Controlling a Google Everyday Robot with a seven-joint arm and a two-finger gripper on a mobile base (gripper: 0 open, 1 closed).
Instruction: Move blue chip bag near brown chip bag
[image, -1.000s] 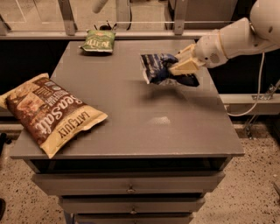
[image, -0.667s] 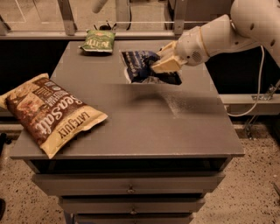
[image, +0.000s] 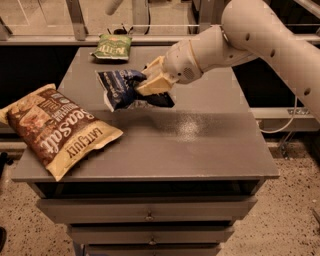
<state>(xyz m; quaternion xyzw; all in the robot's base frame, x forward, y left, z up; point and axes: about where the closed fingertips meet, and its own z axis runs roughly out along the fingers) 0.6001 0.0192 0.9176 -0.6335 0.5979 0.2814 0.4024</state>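
Brown chip bag (image: 57, 127): flat, front-left of surface (image: 200, 145).
Blue chip bag (image: 117, 87): mid-surface, near the brown bag, not touching.
Hand (image: 149, 84): pinching the blue bag's right side.
Next: lower beside the brown bag, release without overlap.
Green bag (image: 111, 46): far edge; avoid.

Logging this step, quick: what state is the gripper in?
Gripper: shut on the blue chip bag, over the table, right of the brown chip bag.
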